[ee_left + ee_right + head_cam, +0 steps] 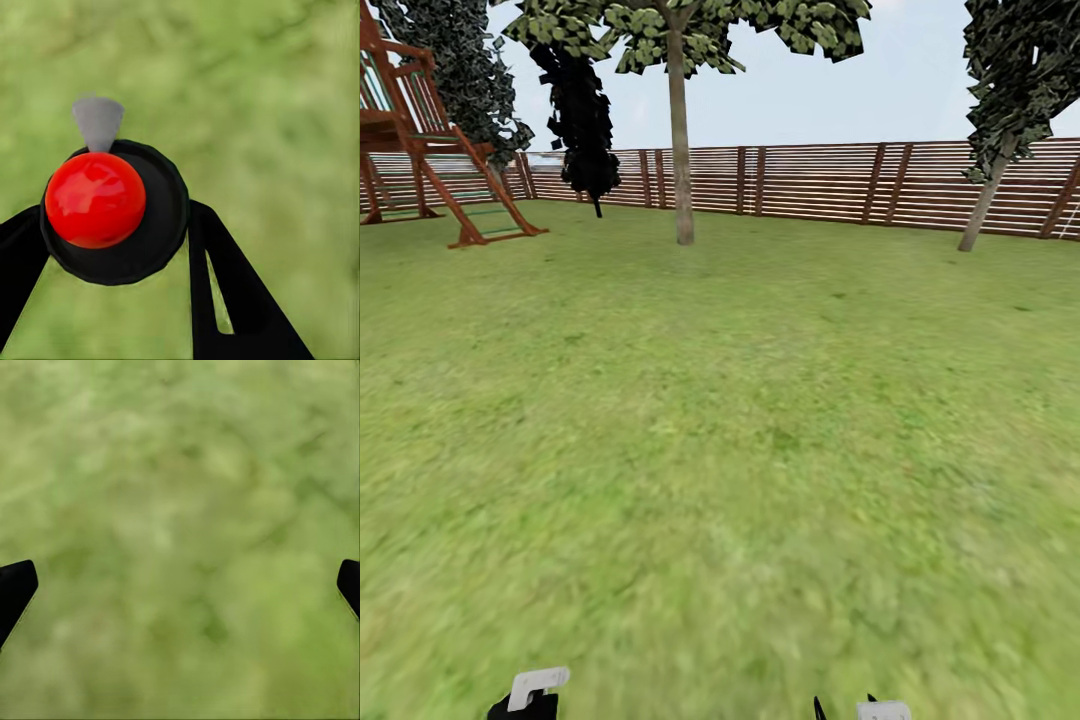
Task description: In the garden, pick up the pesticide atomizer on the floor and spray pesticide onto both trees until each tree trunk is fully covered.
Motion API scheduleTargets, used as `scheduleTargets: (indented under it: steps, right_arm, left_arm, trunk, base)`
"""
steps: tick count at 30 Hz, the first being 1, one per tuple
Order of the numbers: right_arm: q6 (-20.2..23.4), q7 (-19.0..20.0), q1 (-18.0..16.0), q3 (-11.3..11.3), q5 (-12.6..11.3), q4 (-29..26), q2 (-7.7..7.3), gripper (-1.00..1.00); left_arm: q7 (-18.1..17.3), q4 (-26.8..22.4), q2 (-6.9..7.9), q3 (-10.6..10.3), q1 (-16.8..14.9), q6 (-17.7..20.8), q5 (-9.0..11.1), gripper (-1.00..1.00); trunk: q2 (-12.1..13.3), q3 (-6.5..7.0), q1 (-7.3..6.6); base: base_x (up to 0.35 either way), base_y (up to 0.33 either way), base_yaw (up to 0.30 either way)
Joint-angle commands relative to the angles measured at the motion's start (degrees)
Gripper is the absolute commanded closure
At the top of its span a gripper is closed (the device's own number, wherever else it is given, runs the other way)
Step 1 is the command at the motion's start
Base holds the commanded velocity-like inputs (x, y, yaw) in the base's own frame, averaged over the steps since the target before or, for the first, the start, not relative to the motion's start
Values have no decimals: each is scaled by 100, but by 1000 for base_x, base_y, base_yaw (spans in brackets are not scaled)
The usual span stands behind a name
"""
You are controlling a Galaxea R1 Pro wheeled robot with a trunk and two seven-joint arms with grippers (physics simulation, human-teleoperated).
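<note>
the pesticide atomizer sat closest to the left wrist camera, seen end-on: a glossy red ball on a round black disc, with a small grey cone-shaped nozzle pointing away from the gripper over the grass. the left gripper was clamped on it, one black finger pressed against each side of the disc, so the atomizer lay between the fingertips and off the ground. beyond it there was only the floor, a blurred, mottled green lawn. the right gripper was spread wide, its two dark fingertips showing at opposite edges of its wrist view with nothing between them and only grass past them. in the head view the white and black tops of both wrists peeked in at the lower edge, the left one and the right one, with the lawn stretching far ahead of them. well beyond both grippers, roughly straight ahead, stood a tree with a bare grey-brown trunk and a leafy crown; a second tree leaned further off ahead of the right gripper and to its outer side, near the brown slatted fence. ahead of the left gripper and out to its side stood a reddish wooden play frame with a ladder, and a dark bushy shape beside the fence.
</note>
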Motion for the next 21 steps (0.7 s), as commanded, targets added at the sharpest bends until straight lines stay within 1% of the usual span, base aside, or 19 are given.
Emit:
scheduleTargets:
  steps: [1, 21]
  right_arm:
    - [-1, -2, 0, 0, 0, 0, 0, -100]
    - [-2, -4, 0, 0, 1, 0, 0, -100]
  left_arm:
    - [-3, -1, 0, 1, 0, 0, 0, 100]
    - [-3, -1, 2, 4, 0, 0, 0, 100]
  trunk:
    - [0, 0, 0]
    - [0, 0, 0]
  base:
    - [339, 0, 0]
    - [339, 0, 0]
